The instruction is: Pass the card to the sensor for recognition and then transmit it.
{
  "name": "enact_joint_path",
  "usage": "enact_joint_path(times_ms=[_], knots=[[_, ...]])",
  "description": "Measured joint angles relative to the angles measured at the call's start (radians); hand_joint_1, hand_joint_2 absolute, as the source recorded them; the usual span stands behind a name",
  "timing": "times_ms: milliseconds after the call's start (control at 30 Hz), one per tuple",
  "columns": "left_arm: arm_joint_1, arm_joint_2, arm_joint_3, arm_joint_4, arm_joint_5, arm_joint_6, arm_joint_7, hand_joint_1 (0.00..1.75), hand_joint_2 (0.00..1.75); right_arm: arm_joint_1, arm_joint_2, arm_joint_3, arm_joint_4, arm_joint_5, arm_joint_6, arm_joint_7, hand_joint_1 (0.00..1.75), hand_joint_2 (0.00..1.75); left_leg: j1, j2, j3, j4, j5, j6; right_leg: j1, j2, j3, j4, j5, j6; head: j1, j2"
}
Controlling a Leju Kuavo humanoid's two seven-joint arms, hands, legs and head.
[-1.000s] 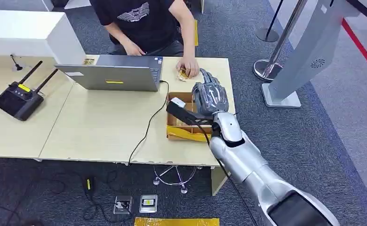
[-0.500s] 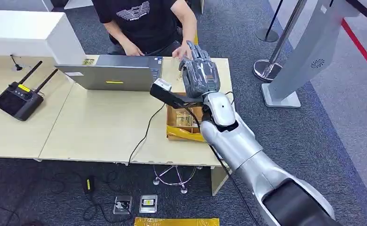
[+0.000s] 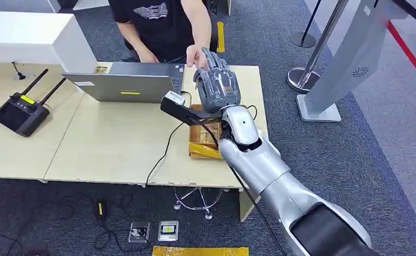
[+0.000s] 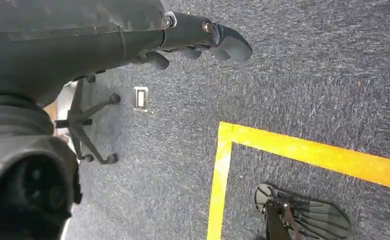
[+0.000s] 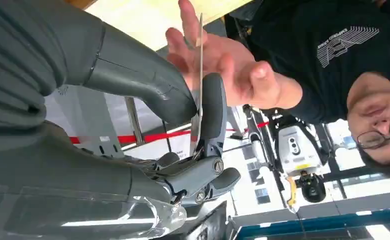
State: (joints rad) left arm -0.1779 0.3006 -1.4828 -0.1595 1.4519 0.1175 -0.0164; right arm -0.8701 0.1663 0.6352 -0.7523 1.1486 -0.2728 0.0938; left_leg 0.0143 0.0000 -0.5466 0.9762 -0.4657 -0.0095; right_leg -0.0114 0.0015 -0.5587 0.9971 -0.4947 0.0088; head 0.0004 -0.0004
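Observation:
My right hand [image 3: 216,85] is raised above the far edge of the table [image 3: 110,149], near the seated person. In the right wrist view it pinches a thin card [image 5: 201,50], seen edge-on, between its thumb and a dark finger [image 5: 212,107]. The person's open hand [image 5: 223,70] is at the card's free end; I cannot tell whether it touches the card. In the head view that hand [image 3: 194,54] is just beyond my fingers. An open cardboard box [image 3: 201,143] with yellow tape lies on the table below my wrist. My left hand [image 4: 193,42] hangs over the carpet, holding nothing.
A grey laptop [image 3: 126,84] sits at the table's far side, with a black cable [image 3: 166,149] running to the front edge. A black controller with antennas [image 3: 22,111] lies at the left. A stanchion base [image 3: 301,77] and a grey kiosk [image 3: 350,58] stand to the right.
My right hand has risen from over the box and swung towards the person. The person's hand has lifted off the table to meet it.

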Motion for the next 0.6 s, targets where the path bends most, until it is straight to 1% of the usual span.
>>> enact_joint_path(times_ms=[300,533,567,600], knots=[[0.0,-0.002,0.0,0.0,0.001,0.001,-0.003,0.0,0.0,-0.013,0.02,0.0,0.039,-0.003,-0.024,-0.005,1.75,1.75,0.0,0.0,0.0,0.0,0.0,0.0,0.0,0.0,0.0,0.0,0.0,0.0,0.0,0.0],[0.0,-0.002,0.0,0.0,0.001,0.0,-0.008,0.0,0.0,-0.02,0.021,0.0,0.068,0.0,-0.027,-0.003,1.75,1.75,0.0,0.0,0.0,0.0,0.0,0.0,0.0,0.0,0.0,0.0,0.0,0.0,0.0,0.0],[0.0,-0.002,0.0,0.0,0.001,0.0,-0.008,0.0,0.0,-0.021,0.021,0.0,0.071,0.0,-0.027,-0.002,0.66,1.75,0.0,0.0,0.0,0.0,0.0,0.0,0.0,0.0,0.0,0.0,0.0,0.0,0.0,0.0],[0.0,-0.002,-0.001,0.0,0.001,0.0,-0.008,0.0,0.0,-0.021,0.021,0.0,0.075,0.0,-0.027,0.0,0.0,1.75,0.0,0.0,0.0,0.0,0.0,0.0,0.0,0.0,0.0,0.0,0.0,0.0,0.0,0.0]])
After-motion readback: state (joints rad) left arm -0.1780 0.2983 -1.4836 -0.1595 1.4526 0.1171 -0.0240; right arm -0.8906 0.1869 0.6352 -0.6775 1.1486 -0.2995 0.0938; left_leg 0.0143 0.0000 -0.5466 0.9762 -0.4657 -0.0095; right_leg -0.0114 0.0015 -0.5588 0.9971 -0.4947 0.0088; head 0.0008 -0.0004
